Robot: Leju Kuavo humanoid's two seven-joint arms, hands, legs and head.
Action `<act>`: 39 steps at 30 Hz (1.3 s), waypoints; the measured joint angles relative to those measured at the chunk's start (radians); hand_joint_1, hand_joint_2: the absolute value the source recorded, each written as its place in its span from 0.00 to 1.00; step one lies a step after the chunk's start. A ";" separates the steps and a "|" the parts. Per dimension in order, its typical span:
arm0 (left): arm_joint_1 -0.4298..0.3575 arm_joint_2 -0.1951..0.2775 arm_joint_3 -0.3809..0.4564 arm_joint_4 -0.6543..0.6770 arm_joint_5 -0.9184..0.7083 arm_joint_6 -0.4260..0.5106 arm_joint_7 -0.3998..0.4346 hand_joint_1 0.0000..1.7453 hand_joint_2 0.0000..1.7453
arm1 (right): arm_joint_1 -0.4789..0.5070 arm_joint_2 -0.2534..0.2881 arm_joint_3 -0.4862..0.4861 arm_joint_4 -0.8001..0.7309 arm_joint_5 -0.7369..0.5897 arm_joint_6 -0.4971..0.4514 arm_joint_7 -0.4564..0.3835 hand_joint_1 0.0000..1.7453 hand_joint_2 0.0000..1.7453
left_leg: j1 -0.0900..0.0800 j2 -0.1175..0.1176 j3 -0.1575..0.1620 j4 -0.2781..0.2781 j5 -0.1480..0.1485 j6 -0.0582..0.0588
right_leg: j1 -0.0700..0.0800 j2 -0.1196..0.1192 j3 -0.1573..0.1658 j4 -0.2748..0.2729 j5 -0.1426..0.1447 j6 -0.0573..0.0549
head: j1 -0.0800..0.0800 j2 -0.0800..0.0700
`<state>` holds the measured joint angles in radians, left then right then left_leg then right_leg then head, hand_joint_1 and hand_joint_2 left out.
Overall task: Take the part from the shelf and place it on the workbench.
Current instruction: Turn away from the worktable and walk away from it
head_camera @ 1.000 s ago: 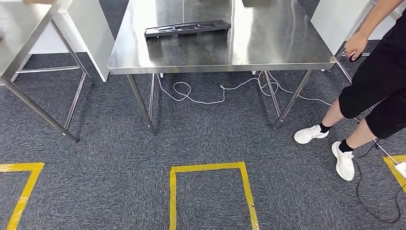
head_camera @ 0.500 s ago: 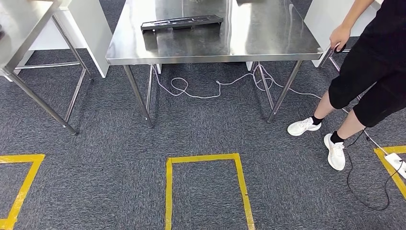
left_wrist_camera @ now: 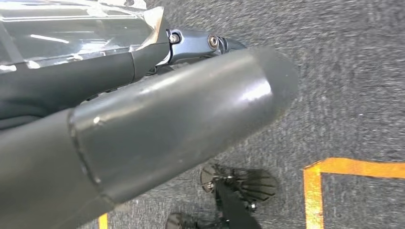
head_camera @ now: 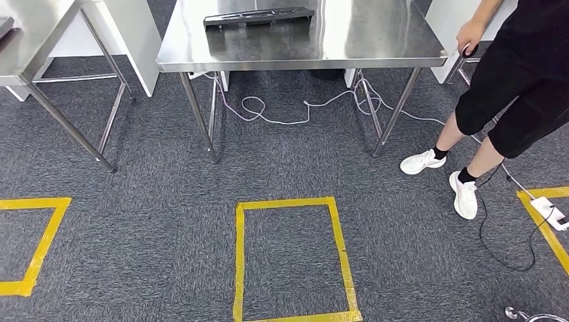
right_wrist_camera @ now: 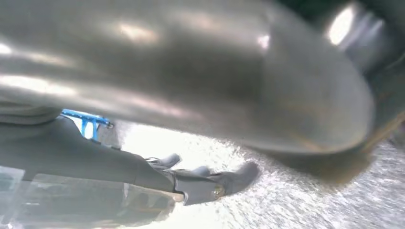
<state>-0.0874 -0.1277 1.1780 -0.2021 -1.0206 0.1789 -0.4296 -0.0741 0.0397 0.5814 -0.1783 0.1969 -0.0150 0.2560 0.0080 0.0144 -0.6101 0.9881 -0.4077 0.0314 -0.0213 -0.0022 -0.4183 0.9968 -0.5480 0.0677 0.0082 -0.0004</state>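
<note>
A long black part [head_camera: 258, 16] lies flat on the steel workbench [head_camera: 376, 47], straight ahead across the carpet. In the left wrist view my left hand [left_wrist_camera: 167, 119] hangs over the grey carpet, its thick thumb stretched out and a dark finger [left_wrist_camera: 191, 40] behind it, with nothing in it. In the right wrist view my right hand [right_wrist_camera: 191, 95] also hangs free, its dark fingers [right_wrist_camera: 210, 186] extended and holding nothing. Both views are blurred.
A person [head_camera: 516, 87] in black with white shoes stands at the workbench's right corner. A white cable [head_camera: 282, 111] lies under the bench. A second steel table [head_camera: 33, 33] stands at left. Yellow tape squares [head_camera: 290, 258] mark the carpet; a power strip [head_camera: 550, 213] lies at right.
The whole picture has shifted: workbench and person sit higher in the frame and more floor tape shows, so the camera has moved. The part has stayed on the bench.
</note>
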 joint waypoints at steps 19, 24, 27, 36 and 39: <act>-0.002 0.000 0.000 0.000 -0.015 -0.010 -0.009 0.00 0.00 | -0.005 0.001 -0.005 0.006 -0.027 -0.003 0.011 0.00 0.00 | -0.005 -0.014 0.154 -0.007 -0.130 0.008 | 0.029 -0.012 -0.179 0.017 0.123 -0.048 | -0.014 0.000; -0.002 -0.002 0.001 0.001 -0.002 -0.012 -0.025 0.00 0.00 | -0.007 -0.001 -0.006 0.007 -0.029 -0.004 0.009 0.00 0.00 | -0.003 0.001 0.076 -0.016 -0.060 0.030 | 0.024 -0.001 -0.221 0.224 -0.054 -0.062 | -0.003 0.000; -0.003 -0.003 0.001 0.002 -0.001 -0.012 -0.026 0.00 0.00 | -0.007 -0.002 -0.006 0.007 -0.028 -0.004 0.008 0.00 0.00 | -0.001 0.005 0.014 -0.010 -0.014 0.020 | 0.011 -0.001 -0.164 0.267 -0.008 -0.017 | 0.000 0.000; 0.001 -0.006 0.001 0.003 -0.005 0.000 -0.013 0.00 0.00 | 0.008 0.001 -0.005 0.010 -0.020 -0.004 0.008 0.00 0.00 | 0.009 -0.003 -0.073 0.059 -0.008 -0.028 | 0.005 -0.007 0.018 -0.044 -0.017 -0.062 | -0.002 0.000; 0.001 -0.008 0.001 0.003 -0.006 0.001 -0.013 0.00 0.00 | 0.008 0.002 -0.005 0.010 -0.019 -0.004 0.008 0.00 0.00 | 0.012 -0.006 -0.098 0.238 -0.162 -0.037 | 0.014 -0.014 -0.023 -0.041 0.019 -0.082 | -0.010 0.000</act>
<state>-0.0866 -0.1352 1.1790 -0.1987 -1.0269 0.1804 -0.4422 -0.0665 0.0412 0.5760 -0.1678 0.1776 -0.0192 0.2643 0.0201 0.0083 -0.7084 1.2260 -0.5700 -0.0052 -0.0072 -0.0167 -0.4416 0.9563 -0.5287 -0.0145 -0.0014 -0.0004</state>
